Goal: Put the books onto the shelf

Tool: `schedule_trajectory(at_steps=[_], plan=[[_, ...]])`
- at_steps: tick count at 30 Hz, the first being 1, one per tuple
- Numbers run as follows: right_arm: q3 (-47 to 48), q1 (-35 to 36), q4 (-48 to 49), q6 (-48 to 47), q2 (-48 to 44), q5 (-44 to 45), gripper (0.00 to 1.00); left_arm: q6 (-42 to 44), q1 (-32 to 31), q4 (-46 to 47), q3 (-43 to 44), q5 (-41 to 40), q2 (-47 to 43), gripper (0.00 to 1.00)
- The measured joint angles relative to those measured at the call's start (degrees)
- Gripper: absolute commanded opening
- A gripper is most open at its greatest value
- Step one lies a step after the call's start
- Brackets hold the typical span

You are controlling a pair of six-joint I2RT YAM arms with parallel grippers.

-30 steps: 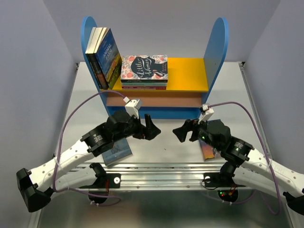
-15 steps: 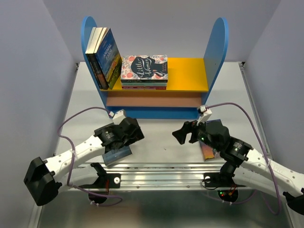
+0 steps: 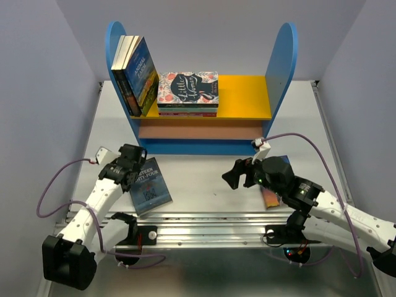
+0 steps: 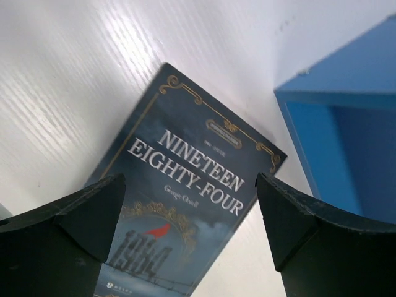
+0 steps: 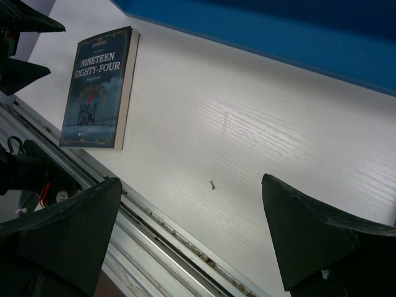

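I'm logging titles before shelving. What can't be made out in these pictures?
Colourful flat book beside right arm, top view: arm covers it, title hidden.
Upright paperbacks on yellow shelf board, top view: front one hides the rest.
Thin books under floral white-and-pink book: spines too small.

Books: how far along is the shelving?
Done: upright books and a flat stack topped by Little Women sit on the shelf. In hand: nothing; left gripper hangs open over Nineteen Eighty-Four, flat on the table; right gripper open too. Left: that book, plus a second book mostly hidden under the right arm.
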Motion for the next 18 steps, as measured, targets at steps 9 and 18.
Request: schedule_trajectory(at_steps=[9, 18], plan=[[0.0, 0.0, 0.0, 0.0, -0.8, 0.0, 1.0, 0.5, 12.5, 6.2, -1.2, -0.3, 9.4, 0.99], [0.0, 0.0, 0.0, 0.0, -2.3, 0.2, 1.0, -1.0, 14.6, 12.0, -1.4, 0.7, 17.8, 0.99]])
